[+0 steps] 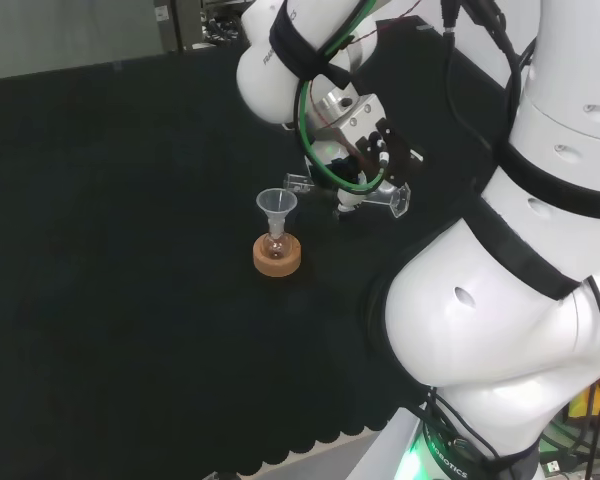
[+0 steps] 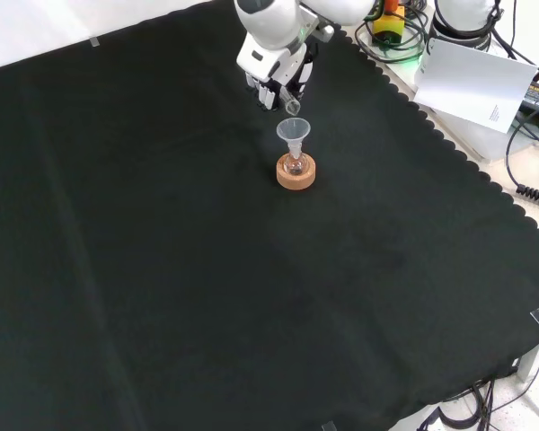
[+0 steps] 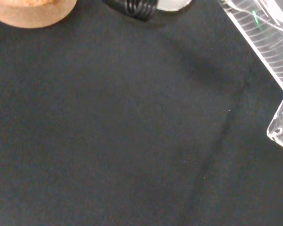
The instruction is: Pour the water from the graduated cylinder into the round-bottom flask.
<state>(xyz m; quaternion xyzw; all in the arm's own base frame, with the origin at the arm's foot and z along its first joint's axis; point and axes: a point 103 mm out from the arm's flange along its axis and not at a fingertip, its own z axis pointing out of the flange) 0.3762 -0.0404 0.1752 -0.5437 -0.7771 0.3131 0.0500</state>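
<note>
A small round-bottom flask [image 1: 276,243] sits on a cork ring [image 1: 277,258] near the middle of the cloth, with a clear funnel [image 1: 277,204] in its neck. In the head view the hand [image 1: 352,140] is shut on a clear graduated cylinder [image 1: 380,195], just right of the funnel. The cylinder lies almost level, with its mouth beside the funnel's rim and its foot pointing right. In the front view the hand [image 2: 274,76] hangs behind the funnel [image 2: 294,131] and the cylinder mouth [image 2: 292,107] sits just above it. In the wrist view the cylinder [image 3: 266,42] is at the right edge, far from the cork ring [image 3: 33,12]. I cannot see any water.
In the front view the cloth's scalloped edge [image 2: 449,148] runs down the right side. Beyond it lie a white sheet of paper [image 2: 472,81] and cables [image 2: 534,180]. In the head view the arm's white links [image 1: 520,280] stand to the right.
</note>
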